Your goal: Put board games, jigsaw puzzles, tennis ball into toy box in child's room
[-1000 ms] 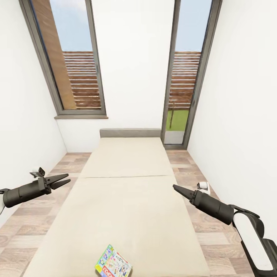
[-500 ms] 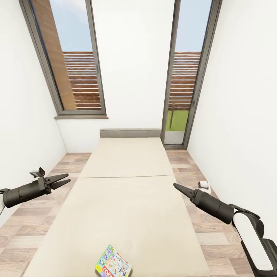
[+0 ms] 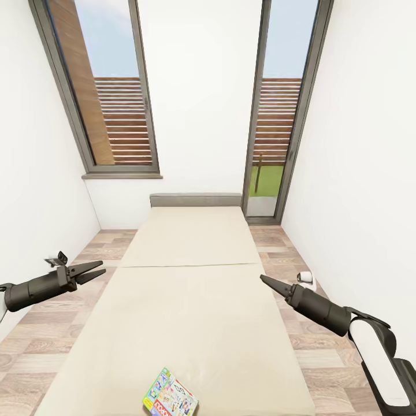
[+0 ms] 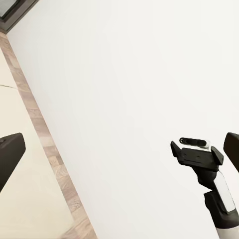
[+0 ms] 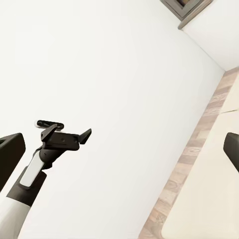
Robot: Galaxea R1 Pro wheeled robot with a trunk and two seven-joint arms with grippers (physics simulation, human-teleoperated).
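Note:
A board game (image 3: 170, 397) with a busy white, green and red cover lies flat near the foot of the bed (image 3: 190, 300), low in the head view. My left gripper (image 3: 102, 267) hovers open above the floor beside the bed's left edge. My right gripper (image 3: 262, 279) hovers over the bed's right edge; in the right wrist view its fingers (image 5: 10, 152) stand wide apart, open and empty. Both grippers are well beyond the board game and apart from it. The table, toy box, jigsaw puzzles and tennis ball are out of view.
The bed fills the middle of a narrow white-walled room, with strips of wood-plank floor (image 3: 46, 329) on both sides. A grey headboard (image 3: 195, 200) stands at the far end below two tall dark-framed windows (image 3: 110, 92). The side walls are close.
The right wrist has turned slightly, and its white camera mount has shifted a little. The bed, the board game and the left arm have kept still.

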